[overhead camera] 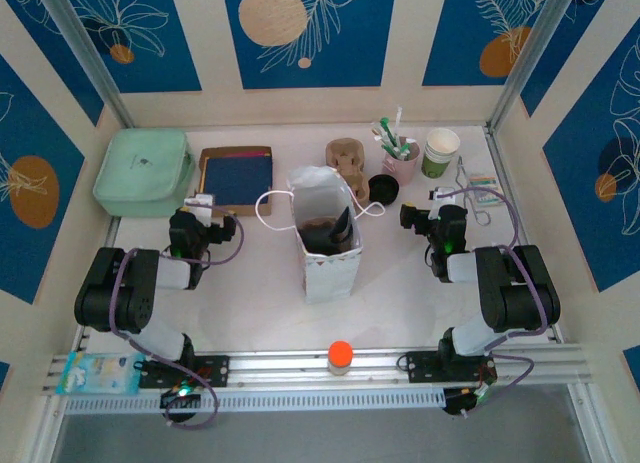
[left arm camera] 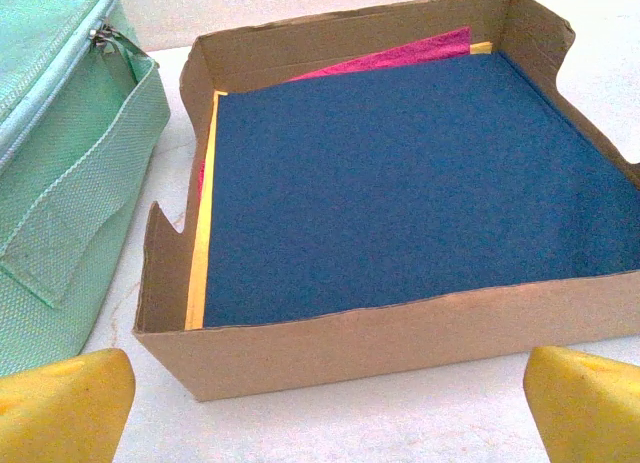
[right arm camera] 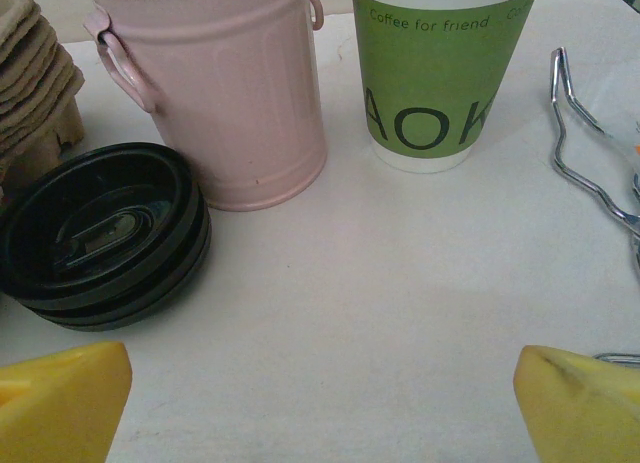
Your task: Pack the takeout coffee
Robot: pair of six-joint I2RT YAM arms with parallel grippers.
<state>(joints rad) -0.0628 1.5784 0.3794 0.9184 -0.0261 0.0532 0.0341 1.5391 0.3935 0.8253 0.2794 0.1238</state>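
A white paper bag [overhead camera: 325, 245] stands open at the middle of the table. Something dark and round lies inside it; I cannot tell whether that is the takeout coffee's black lid. My left gripper [overhead camera: 205, 207] [left arm camera: 320, 408] is open just short of a cardboard box of coloured napkins [left arm camera: 400, 323], nothing between its yellow fingertips [left arm camera: 65, 403]. My right gripper [overhead camera: 420, 213] [right arm camera: 320, 408] is open over bare table. Ahead of it stand a lidless white-and-green cup [right arm camera: 435, 93] [overhead camera: 440, 151] and a stack of black lids [right arm camera: 100, 233] [overhead camera: 384, 189].
A pink bucket [right arm camera: 225, 93] [overhead camera: 402, 164] of stirrers stands between lids and cup. Brown pulp carriers [overhead camera: 347, 160] [right arm camera: 35, 73] are stacked left of it. A mint fabric bag [overhead camera: 145, 171] [left arm camera: 60, 163] sits far left. A bent wire [right arm camera: 585, 153] lies at right. An orange-capped item [overhead camera: 340, 356] rests on the front rail.
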